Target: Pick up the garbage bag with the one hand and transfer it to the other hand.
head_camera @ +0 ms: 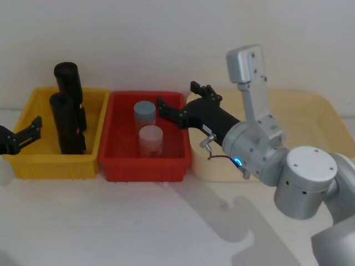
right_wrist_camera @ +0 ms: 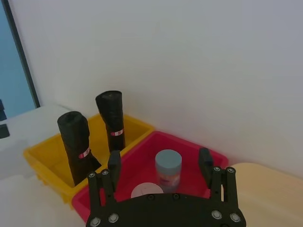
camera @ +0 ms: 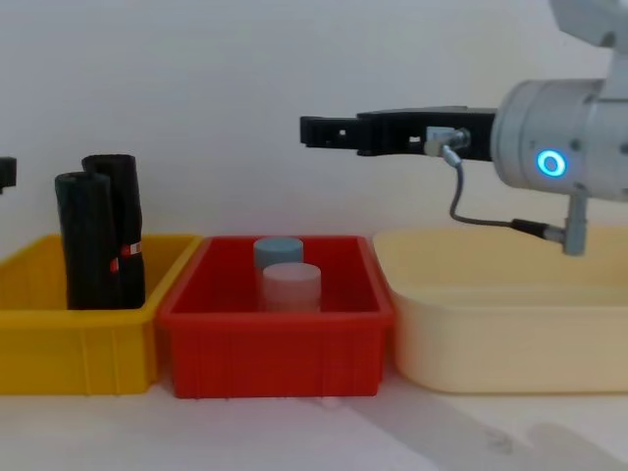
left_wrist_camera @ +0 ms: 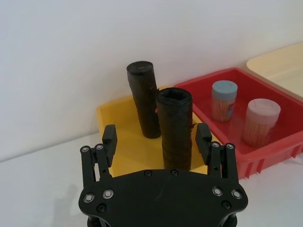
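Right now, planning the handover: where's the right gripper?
In the head view the right gripper hovers, jaws open, above the red bin near its rear; the left gripper sits left of the yellow bin.

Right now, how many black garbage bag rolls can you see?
2. Both stand in the yellow bin: the front roll nearer the robot, the back roll just behind it. Nothing suggests a hidden third.

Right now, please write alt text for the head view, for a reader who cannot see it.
Two black garbage bag rolls stand upright in a yellow bin. The left gripper is open at the bin's left edge; the right gripper hangs open over a red bin holding two jars.
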`<act>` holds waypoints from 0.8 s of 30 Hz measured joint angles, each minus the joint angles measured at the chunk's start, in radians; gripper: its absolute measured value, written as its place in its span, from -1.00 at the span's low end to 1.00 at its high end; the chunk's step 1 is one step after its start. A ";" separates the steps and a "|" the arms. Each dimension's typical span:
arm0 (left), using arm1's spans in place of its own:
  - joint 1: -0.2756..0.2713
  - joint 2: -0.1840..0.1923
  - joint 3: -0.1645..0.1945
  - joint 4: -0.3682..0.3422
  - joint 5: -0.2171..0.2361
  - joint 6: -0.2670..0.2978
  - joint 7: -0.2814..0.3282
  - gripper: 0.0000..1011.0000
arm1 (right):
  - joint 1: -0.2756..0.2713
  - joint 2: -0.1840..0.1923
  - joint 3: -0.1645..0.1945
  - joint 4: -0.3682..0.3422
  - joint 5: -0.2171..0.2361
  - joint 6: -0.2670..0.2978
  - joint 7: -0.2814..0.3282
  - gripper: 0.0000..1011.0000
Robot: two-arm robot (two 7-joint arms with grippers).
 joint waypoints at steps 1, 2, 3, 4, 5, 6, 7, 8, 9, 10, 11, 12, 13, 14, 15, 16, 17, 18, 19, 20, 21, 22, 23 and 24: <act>-0.005 -0.002 0.002 0.006 0.000 -0.001 -0.002 0.98 | 0.006 -0.002 -0.004 0.006 -0.003 0.003 0.003 0.98; -0.010 -0.004 0.005 0.013 0.000 -0.001 -0.003 0.98 | 0.016 -0.006 -0.010 0.016 -0.007 0.007 0.006 0.98; -0.015 -0.005 0.008 0.020 0.000 -0.002 -0.006 0.98 | 0.021 -0.008 -0.014 0.022 -0.009 0.010 0.008 0.98; -0.028 -0.010 0.015 0.036 0.001 -0.004 -0.009 0.98 | 0.030 -0.010 -0.018 0.029 -0.014 0.015 0.012 0.98; -0.032 -0.011 0.018 0.040 0.002 -0.005 -0.011 0.98 | 0.036 -0.012 -0.022 0.035 -0.016 0.017 0.013 0.98; -0.039 -0.013 0.023 0.049 0.003 -0.005 -0.014 0.98 | 0.040 -0.013 -0.025 0.039 -0.019 0.020 0.016 0.98; -0.051 -0.017 0.031 0.064 0.006 -0.007 -0.019 0.98 | 0.046 -0.015 -0.028 0.044 -0.021 0.022 0.018 0.98; -0.060 -0.020 0.037 0.074 0.007 -0.008 -0.021 0.98 | 0.055 -0.017 -0.032 0.052 -0.024 0.027 0.022 0.98; -0.073 -0.025 0.046 0.088 0.011 -0.009 -0.026 0.98 | 0.060 -0.018 -0.035 0.057 -0.026 0.029 0.024 0.98; -0.080 -0.027 0.050 0.095 0.012 -0.010 -0.028 0.98 | 0.064 -0.019 -0.037 0.062 -0.029 0.033 0.026 0.98; -0.087 -0.029 0.055 0.103 0.014 -0.011 -0.031 0.98 | 0.074 -0.021 -0.042 0.071 -0.032 0.037 0.030 0.98; -0.094 -0.032 0.060 0.110 0.016 -0.012 -0.034 0.98 | 0.078 -0.022 -0.044 0.075 -0.034 0.041 0.032 0.98; -0.110 -0.037 0.071 0.126 0.020 -0.013 -0.040 0.98 | 0.082 -0.023 -0.046 0.079 -0.035 0.042 0.034 0.98; -0.117 -0.040 0.076 0.133 0.022 -0.014 -0.044 0.98 | 0.085 -0.024 -0.048 0.083 -0.037 0.045 0.037 0.98; -0.124 -0.042 0.080 0.140 0.023 -0.014 -0.046 0.98 | 0.093 -0.025 -0.051 0.091 -0.040 0.051 0.041 0.98; -0.139 -0.047 0.090 0.156 0.026 -0.015 -0.053 0.98 | 0.097 -0.026 -0.054 0.096 -0.041 0.053 0.043 0.98; -0.146 -0.049 0.094 0.162 0.028 -0.015 -0.056 0.98 | 0.100 -0.027 -0.056 0.099 -0.043 0.056 0.045 0.98; -0.153 -0.052 0.099 0.169 0.029 -0.016 -0.061 0.98 | 0.106 -0.028 -0.058 0.106 -0.045 0.059 0.048 0.98; -0.166 -0.056 0.108 0.183 0.032 -0.016 -0.068 0.98 | 0.108 -0.029 -0.060 0.109 -0.046 0.062 0.051 0.98; -0.171 -0.058 0.112 0.189 0.033 -0.016 -0.072 0.98 | 0.114 -0.030 -0.063 0.116 -0.049 0.066 0.055 0.98; -0.180 -0.061 0.117 0.198 0.034 -0.016 -0.075 0.98 | 0.114 -0.030 -0.063 0.116 -0.049 0.066 0.055 0.98; -0.184 -0.062 0.120 0.202 0.035 -0.016 -0.079 0.98 | 0.119 -0.031 -0.065 0.121 -0.050 0.070 0.059 0.98; -0.199 -0.068 0.129 0.217 0.037 -0.016 -0.087 0.98 | 0.121 -0.032 -0.066 0.124 -0.051 0.073 0.061 0.98; -0.205 -0.070 0.133 0.223 0.038 -0.016 -0.090 0.98 | 0.124 -0.032 -0.067 0.127 -0.052 0.075 0.063 0.98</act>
